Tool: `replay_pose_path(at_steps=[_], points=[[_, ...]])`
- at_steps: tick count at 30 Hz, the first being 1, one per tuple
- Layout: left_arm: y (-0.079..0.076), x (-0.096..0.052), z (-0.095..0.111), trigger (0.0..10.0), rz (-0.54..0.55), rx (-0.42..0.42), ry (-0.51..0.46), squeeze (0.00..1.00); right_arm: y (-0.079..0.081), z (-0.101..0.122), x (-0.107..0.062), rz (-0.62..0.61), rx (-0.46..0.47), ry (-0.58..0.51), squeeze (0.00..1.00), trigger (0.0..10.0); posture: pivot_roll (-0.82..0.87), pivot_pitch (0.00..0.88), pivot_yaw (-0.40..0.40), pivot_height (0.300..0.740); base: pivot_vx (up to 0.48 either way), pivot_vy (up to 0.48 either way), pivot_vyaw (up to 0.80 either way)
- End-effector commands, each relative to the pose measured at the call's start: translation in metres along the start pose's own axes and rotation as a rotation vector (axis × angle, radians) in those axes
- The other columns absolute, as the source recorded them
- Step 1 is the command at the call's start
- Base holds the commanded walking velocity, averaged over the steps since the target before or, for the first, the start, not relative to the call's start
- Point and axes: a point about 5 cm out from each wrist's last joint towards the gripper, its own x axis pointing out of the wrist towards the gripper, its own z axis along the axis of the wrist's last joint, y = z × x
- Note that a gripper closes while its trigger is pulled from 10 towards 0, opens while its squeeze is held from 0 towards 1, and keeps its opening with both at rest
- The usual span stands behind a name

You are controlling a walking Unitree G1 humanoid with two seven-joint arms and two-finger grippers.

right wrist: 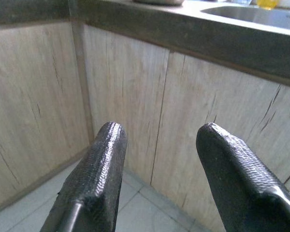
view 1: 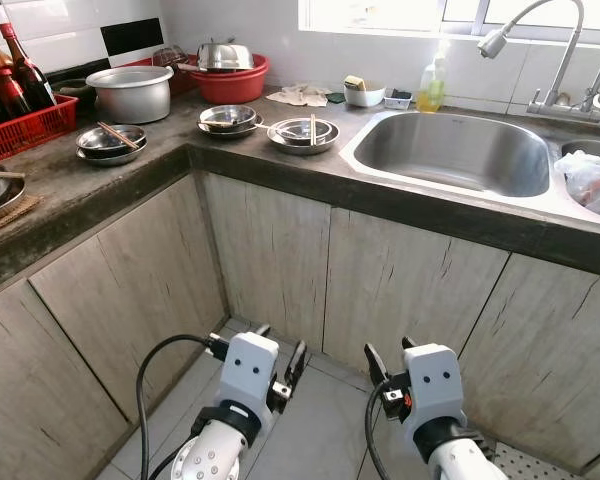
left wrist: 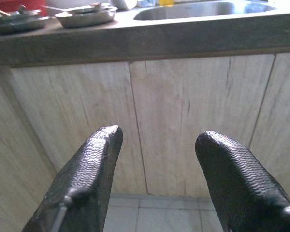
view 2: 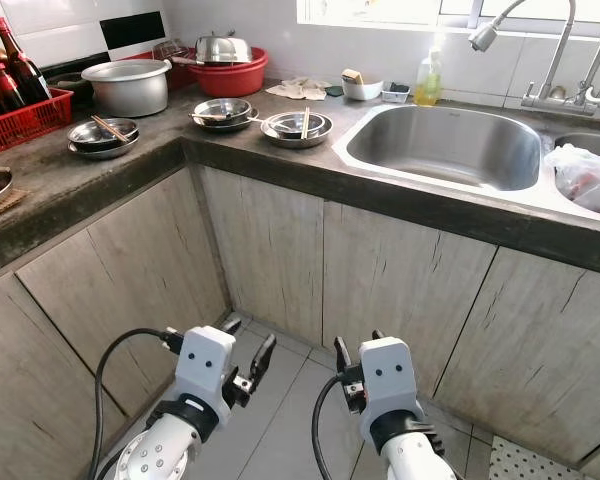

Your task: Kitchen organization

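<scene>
Countertop bowls about level with both grippers.

White arms, white wrist housings, black cables, textured black fingers.

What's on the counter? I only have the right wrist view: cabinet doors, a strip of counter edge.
Observer: Four sets of steel bowls, at least three with chopsticks across them.
Operator: Sink in use?
Observer: The main basin is empty; a plastic bag sits in the next one.
Operator: Left arm?
Observer: The left gripper is held at about counter height before the cabinets, fingers open, holding nothing.
Operator: Anything on the far left?
Observer: A red crate with sauce bottles.
</scene>
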Motion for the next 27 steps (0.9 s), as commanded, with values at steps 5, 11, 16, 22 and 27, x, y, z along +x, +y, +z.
replay_pose_path(at_steps=[5,11,16,22,27], points=[[-0.0007,-0.0001,0.0043,10.0,-0.003,-0.028,-0.025,0.0,0.0012,0.0087,0.0001,-0.003,0.011,-0.052,0.0,10.0,-0.02,0.0,-0.003,0.74,0.0,0.0,0.0],[-0.0009,0.0011,0.0013,10.0,-0.003,-0.042,-0.011,0.0,0.001,0.0071,0.0007,-0.002,0.015,-0.053,0.0,10.0,-0.02,0.0,0.001,0.74,0.0,0.0,0.27],[-0.0018,0.0016,-0.0015,10.0,-0.008,-0.037,-0.001,0.0,0.0024,0.0049,0.002,0.009,0.015,-0.051,0.0,10.0,-0.02,0.0,0.0,0.74,0.0,0.0,0.8],[-0.0004,0.002,-0.0039,10.0,0.002,-0.042,0.01,0.0,0.0033,0.004,0.0028,0.015,0.016,-0.047,0.0,10.0,-0.02,0.0,-0.001,0.74,0.194,0.0,0.8],[-0.0005,0.002,-0.0047,10.0,-0.001,-0.039,0.014,0.0,0.0041,0.0037,0.0032,0.019,0.019,-0.047,0.0,10.0,-0.02,0.0,0.004,0.74,0.341,0.0,0.8]])
